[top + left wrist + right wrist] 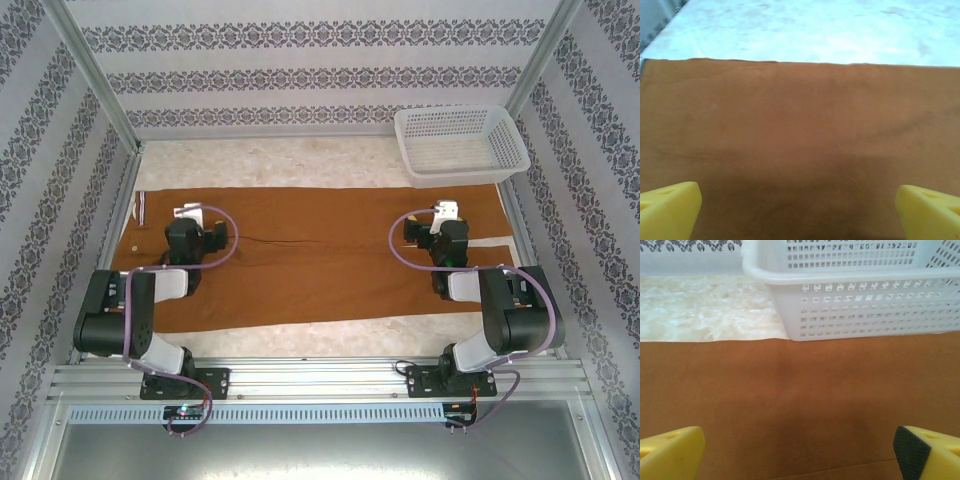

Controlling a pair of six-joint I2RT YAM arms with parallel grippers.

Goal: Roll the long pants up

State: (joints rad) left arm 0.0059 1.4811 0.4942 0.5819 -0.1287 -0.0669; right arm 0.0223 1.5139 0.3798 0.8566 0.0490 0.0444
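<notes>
From above, the long pants [320, 260] lie spread flat across the pale tabletop [300, 165]. The waist is at the left and the leg ends are at the right. A small pale button [133, 247] shows near the left edge. A white basket [460, 150] stands at the far right corner, its near side at the far edge of the cloth. Both arms reach forward over the pants. The left end effector [186, 212] is above the waist part and the right end effector [441, 212] above the leg ends, well apart from each other.

In the left wrist view, two yellow fingers [667, 207] sit in the lower corners, spread wide, with nothing pinched and only brown cloth between them. The far edge of the pants runs straight across, with bare tabletop beyond it.

In the right wrist view, the yellow fingers [670, 450] are likewise spread wide over the brown cloth and grip nothing. A dark pad shows on the right-hand one. The basket's perforated wall rises just past the far edge of the cloth. The fingertips do not touch the cloth.
</notes>
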